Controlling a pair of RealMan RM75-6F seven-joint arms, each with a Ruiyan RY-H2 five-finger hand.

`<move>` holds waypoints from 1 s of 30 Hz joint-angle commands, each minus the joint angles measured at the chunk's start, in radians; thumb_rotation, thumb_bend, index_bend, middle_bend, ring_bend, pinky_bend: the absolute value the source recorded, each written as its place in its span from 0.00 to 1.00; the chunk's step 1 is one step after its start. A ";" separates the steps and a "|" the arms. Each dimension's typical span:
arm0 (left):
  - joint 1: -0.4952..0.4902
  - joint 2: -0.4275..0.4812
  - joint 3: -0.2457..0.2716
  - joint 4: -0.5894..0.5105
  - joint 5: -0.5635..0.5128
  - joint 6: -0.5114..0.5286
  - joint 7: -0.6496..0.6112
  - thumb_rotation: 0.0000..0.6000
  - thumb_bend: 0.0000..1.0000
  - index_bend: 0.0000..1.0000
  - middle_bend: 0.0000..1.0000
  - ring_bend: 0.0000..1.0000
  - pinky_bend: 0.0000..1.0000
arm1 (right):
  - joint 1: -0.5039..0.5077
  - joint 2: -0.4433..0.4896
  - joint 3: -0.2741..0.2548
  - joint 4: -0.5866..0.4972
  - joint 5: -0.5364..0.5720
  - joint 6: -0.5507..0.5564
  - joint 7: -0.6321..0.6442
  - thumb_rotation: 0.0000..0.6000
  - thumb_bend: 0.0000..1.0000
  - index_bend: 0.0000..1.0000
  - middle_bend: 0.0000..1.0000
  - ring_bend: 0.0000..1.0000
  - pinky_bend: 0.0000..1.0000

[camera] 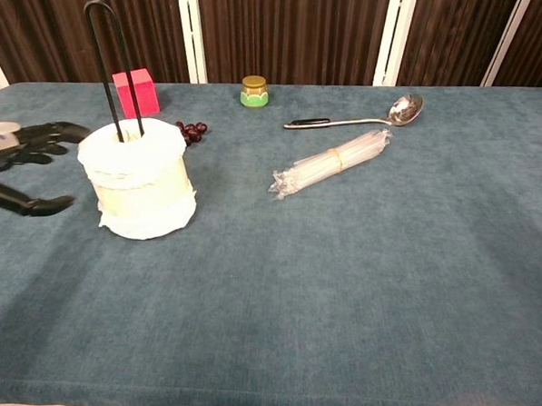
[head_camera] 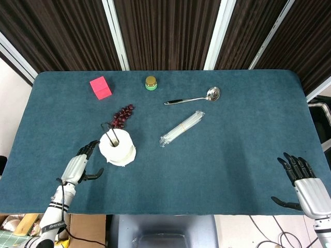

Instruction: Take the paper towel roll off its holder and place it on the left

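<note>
Fingers [head_camera: 89,149] on my left hand [head_camera: 76,167] are spread wide, empty, just beside the paper towel roll [head_camera: 118,147] without touching it. The roll sits upright on its wire holder [camera: 107,58], front-left on the desk [head_camera: 232,155]. My right hand [head_camera: 305,182] hangs splayed and empty at the desk's right corner.

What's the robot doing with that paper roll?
The robot's left hand is beside the white paper towel roll, fingers spread, not touching it yet. The roll sits on its black wire holder on the blue-green table. The right hand is open at the table's near right corner, holding nothing.
</note>
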 commanded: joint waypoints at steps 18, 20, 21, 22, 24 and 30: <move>-0.070 -0.350 -0.018 0.277 0.105 0.097 -0.274 1.00 0.36 0.00 0.00 0.00 0.06 | 0.004 0.005 0.002 -0.006 0.012 -0.011 0.005 1.00 0.03 0.00 0.00 0.00 0.00; -0.074 -0.358 -0.012 0.284 0.099 0.084 -0.276 1.00 0.36 0.00 0.00 0.00 0.06 | 0.004 0.005 0.004 -0.007 0.016 -0.010 0.007 1.00 0.03 0.00 0.00 0.00 0.00; -0.075 -0.359 -0.010 0.285 0.099 0.082 -0.279 1.00 0.36 0.00 0.00 0.00 0.06 | 0.004 0.005 0.005 -0.008 0.017 -0.010 0.007 1.00 0.03 0.00 0.00 0.00 0.00; -0.075 -0.361 -0.008 0.285 0.098 0.079 -0.284 1.00 0.36 0.00 0.00 0.00 0.06 | 0.004 0.005 0.006 -0.008 0.019 -0.010 0.008 1.00 0.03 0.00 0.00 0.00 0.00; -0.077 -0.364 -0.003 0.286 0.100 0.072 -0.292 1.00 0.36 0.00 0.00 0.00 0.06 | 0.004 0.005 0.007 -0.009 0.022 -0.010 0.009 1.00 0.03 0.00 0.00 0.00 0.00; -0.070 -0.410 -0.009 0.309 0.103 0.112 -0.322 1.00 0.35 0.00 0.00 0.00 0.06 | 0.007 0.003 0.009 -0.012 0.031 -0.019 0.004 1.00 0.03 0.00 0.00 0.00 0.00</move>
